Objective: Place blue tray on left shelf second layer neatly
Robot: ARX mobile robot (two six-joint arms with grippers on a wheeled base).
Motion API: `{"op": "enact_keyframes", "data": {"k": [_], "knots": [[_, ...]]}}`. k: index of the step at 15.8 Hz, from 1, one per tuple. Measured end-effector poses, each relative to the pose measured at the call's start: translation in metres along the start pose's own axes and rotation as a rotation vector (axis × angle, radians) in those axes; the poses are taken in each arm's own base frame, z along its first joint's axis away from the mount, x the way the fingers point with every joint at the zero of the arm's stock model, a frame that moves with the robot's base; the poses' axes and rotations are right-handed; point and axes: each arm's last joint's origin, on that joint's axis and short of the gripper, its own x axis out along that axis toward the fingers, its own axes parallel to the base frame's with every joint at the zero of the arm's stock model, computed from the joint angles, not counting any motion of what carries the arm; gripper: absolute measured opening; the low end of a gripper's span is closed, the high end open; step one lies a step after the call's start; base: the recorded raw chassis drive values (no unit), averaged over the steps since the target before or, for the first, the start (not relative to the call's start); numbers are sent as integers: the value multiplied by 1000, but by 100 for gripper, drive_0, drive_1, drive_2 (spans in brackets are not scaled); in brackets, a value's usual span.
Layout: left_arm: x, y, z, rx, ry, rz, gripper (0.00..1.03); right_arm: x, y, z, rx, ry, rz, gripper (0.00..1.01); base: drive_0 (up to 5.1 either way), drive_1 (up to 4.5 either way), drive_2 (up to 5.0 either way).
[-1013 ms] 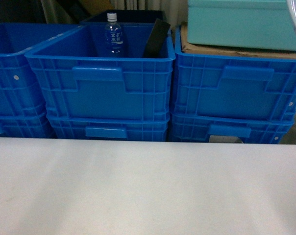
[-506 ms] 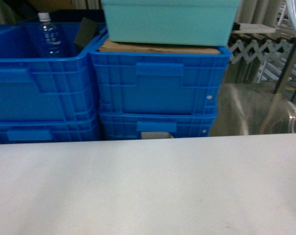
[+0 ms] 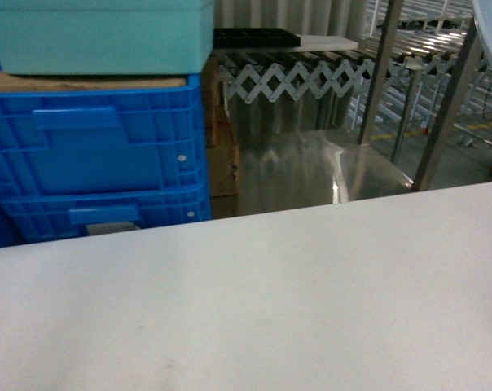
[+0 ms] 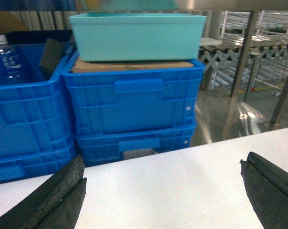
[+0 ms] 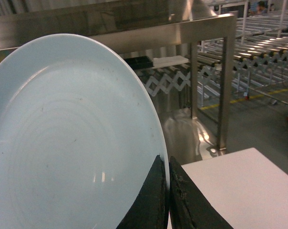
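Blue tray (image 5: 72, 138) pinched on edge by the right gripper (image 5: 167, 191), steel shelf (image 5: 201, 33) just behind it.

The tray is held upright, jaws clamped tight on its rim, above the white surface (image 3: 254, 301). The left gripper (image 4: 163, 200) is spread wide, nothing held (only the dark fingers (image 4: 53, 200) are seen). Stacked blue crates (image 3: 99, 155) with a turquoise box (image 3: 99, 32) on top are seen left.

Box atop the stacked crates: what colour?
Turquoise, a plain plastic box; clearest in the left wrist view.
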Motion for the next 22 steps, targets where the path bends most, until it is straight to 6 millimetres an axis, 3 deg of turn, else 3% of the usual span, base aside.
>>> {"op": "enact_keyframes", "data": {"k": [22], "knots": [[0,0,0,0,-1,2,98,0,0,0,0,-2,0,2,324,-386,-386]]}}
